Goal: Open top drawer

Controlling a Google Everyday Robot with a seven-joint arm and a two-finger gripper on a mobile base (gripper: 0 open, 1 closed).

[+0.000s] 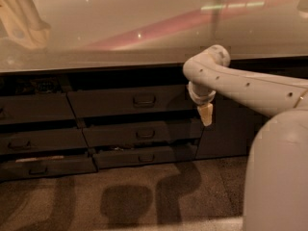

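we saw gripper at 3 o'clock of the pull handle on top drawer, apart; its state we couldn't tell. we judged the front rigid and the slide heavyish, so the handle was the hold.

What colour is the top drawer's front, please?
Top drawer: dark grey, camera view; end effector hangs near its right edge.

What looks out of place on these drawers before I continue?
The two lowest drawers look ajar: the bottom left drawer shows a pale strip along its top edge, the bottom middle drawer a gap above its front. The gripper hangs beside the right end of the top drawer, away from its handle.
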